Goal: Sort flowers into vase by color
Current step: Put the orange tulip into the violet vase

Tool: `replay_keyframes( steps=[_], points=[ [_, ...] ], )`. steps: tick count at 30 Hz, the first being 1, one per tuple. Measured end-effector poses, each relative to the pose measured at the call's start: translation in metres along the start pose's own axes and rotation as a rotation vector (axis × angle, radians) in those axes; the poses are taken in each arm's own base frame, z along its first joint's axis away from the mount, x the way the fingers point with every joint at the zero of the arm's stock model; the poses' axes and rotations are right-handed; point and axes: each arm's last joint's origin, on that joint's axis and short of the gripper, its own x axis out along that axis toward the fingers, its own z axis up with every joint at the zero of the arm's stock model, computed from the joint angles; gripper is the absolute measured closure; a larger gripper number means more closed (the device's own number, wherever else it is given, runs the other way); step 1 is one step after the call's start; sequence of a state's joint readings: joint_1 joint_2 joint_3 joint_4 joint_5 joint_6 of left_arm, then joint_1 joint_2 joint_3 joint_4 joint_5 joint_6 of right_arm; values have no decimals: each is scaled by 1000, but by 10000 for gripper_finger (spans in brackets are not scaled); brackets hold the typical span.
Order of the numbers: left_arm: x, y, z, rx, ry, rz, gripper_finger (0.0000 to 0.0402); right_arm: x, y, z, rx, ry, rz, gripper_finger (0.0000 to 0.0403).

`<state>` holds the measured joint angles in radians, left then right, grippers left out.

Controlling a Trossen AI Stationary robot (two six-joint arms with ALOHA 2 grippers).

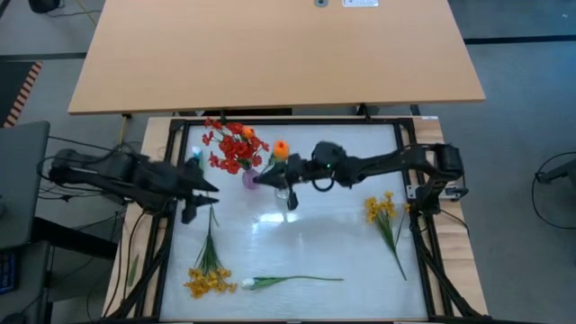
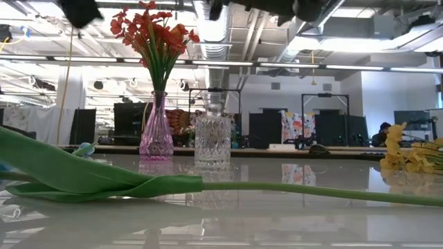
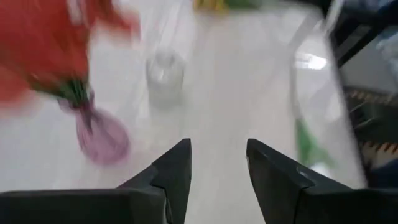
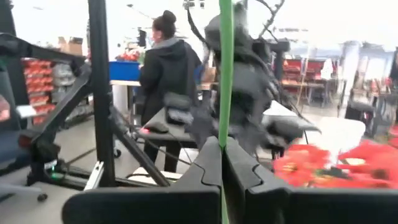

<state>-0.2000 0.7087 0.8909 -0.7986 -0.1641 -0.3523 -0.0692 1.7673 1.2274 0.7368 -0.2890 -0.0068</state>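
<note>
Person (image 4: 163, 81) in dark hooded top, back turned, standing at a desk straight ahead of the right claw (image 4: 222, 149). Red-stocked shelves (image 4: 46, 81) off to one side of it. Bare wooden tabletop (image 1: 270, 54) beyond it.

Materials and finishes on and around the table

The table (image 2: 277, 221) top is white, smooth and glossy, mirroring the vases. The pink vase (image 2: 156, 138) is ribbed translucent glass; the clear vase (image 2: 212, 142) is cut glass with a faceted surface. The tulip (image 2: 104, 181) leaf and stem look like matt green plastic. The left gripper (image 3: 214, 171) fingers are matt black plastic. The frame (image 1: 288, 123) is black metal; the desk (image 1: 270, 54) beyond has a matt wood-look top.
</note>
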Motion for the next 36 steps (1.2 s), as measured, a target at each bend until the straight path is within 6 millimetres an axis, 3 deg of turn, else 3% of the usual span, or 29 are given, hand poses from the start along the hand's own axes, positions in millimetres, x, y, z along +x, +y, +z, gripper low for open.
replay_keyframes(
  steps=[5, 10, 14, 19, 30, 36],
  points=[
    [35, 13, -42, 37, 121, 111, 260, 10, -1, -34, -5, 53, -58, 383],
    [60, 27, -74, 3, 122, 206, 260, 13, -1, -36, -32, 11, -99, 383],
    [73, 30, -74, -90, -38, 207, 260, 12, 1, -29, -51, -10, -94, 383],
    [79, 35, -72, -89, -129, 270, 260, 10, 1, -18, -60, -34, -96, 383],
    [85, 47, -70, -14, -95, 295, 260, 10, 13, -9, -86, -64, -69, 380],
    [96, 57, -69, 1, -43, 350, 260, 9, 17, -14, -81, -46, -82, 383]
  ],
)
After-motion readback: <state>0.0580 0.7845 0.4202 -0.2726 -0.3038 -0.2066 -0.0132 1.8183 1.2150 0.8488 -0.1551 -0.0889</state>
